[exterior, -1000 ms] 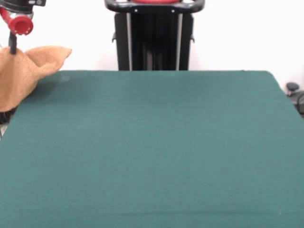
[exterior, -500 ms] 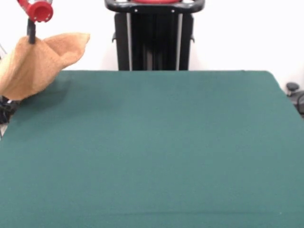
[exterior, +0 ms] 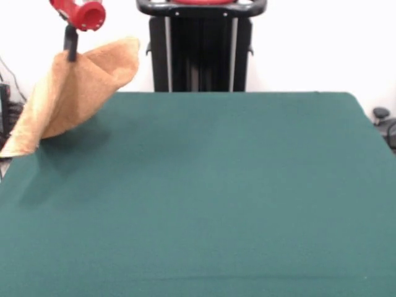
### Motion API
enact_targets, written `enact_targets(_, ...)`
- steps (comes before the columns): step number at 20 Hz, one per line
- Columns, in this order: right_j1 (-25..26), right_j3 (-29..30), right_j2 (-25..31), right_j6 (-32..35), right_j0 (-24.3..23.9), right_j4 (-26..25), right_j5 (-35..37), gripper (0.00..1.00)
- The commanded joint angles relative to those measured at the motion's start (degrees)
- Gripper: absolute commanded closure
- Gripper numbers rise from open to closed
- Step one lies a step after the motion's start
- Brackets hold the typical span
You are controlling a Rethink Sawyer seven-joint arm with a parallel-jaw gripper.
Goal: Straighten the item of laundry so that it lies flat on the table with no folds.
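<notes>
No legible text or markings anywhere.

Plain white wall point(exterior: 309, 43) fills the back, evenly lit, no shadows or marks to note. At the left edge, dark cables point(exterior: 13, 99) hang against the wall beside a dark box-like shape (too cropped to tell what it is). At the right edge, just past the table corner, some black gear point(exterior: 385, 124) with a round knob on top, partly cut off. Light is bright and flat, source not visible. Floor not visible.
</notes>
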Motion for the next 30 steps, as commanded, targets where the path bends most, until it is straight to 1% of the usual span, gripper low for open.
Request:
enact_targets(1, 6.9, 0.6, -1.4, 4.7, 8.9, 0.0, 4.7, 1.00)
enact_targets(5, 12.4, -2.9, -5.5, 11.5, 15.7, -0.2, 3.3, 1.00)
enact_targets(8, 16.6, -6.2, -9.1, 16.0, 20.9, -0.6, 0.8, 1.00)
enact_targets(11, 18.6, -8.1, -10.1, 15.0, 22.8, 3.4, 1.2, 1.00)
enact_targets(15, 27.3, -14.7, -14.5, 21.2, 29.1, 5.2, -1.8, 1.00)
enact_targets(18, 32.7, -19.8, -16.8, 23.4, 32.5, 8.4, -1.6, 1.00)
enact_targets(24, 39.8, -30.0, -20.3, 26.0, 37.2, 16.7, 3.7, 1.00)
enact_targets(27, 43.4, -34.9, -21.1, 26.7, 37.6, 21.5, 5.0, 1.00)
enact_targets(30, 45.6, -38.3, -21.9, 27.3, 37.9, 25.5, 6.5, 1.00)
